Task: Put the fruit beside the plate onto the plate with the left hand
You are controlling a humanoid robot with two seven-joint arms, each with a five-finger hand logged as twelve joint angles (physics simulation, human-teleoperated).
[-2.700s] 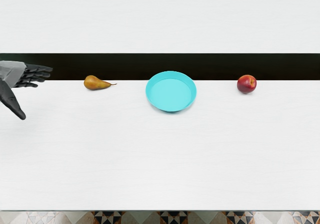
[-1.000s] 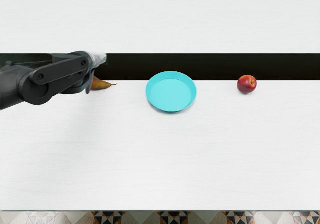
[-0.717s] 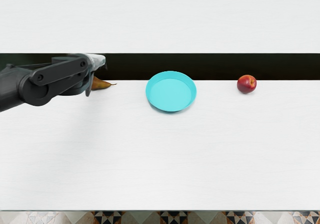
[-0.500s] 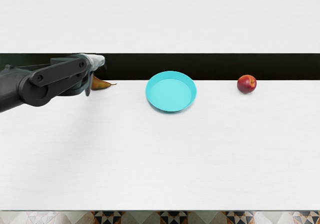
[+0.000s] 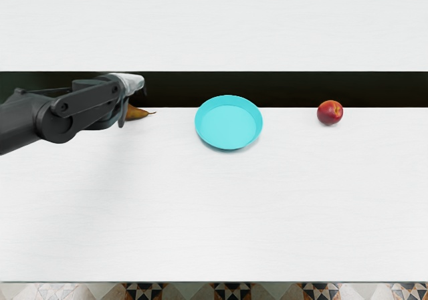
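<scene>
The white surface point(image 5: 214, 206) is stretching away from the near edge toward a row of three things close to its far edge. The left arm point(image 5: 40, 116) is reaching in over it from the left at a slant, so its dark forearm is covering most of the left hand point(image 5: 126, 94). That hand is hanging right over the pear point(image 5: 139, 113), which is lying on its side on the surface. Only the pear's narrow stem end is showing, just to the hand's right. I cannot tell whether the hand is open, closed or already gripping the fruit, nor whether it is touching it. Coming from above is probably meant to take the pear by its thick body. The turquoise plate point(image 5: 229, 122) is sitting well to the hand's right and carrying nothing, so the transfer is not yet done. Farther right, beyond the plate, a red fruit point(image 5: 330, 112) is resting well apart from the hand, which is likely why the pear is the one being approached. Behind the hand a dark gap point(image 5: 281, 89) is separating this surface from a second white band.
</scene>
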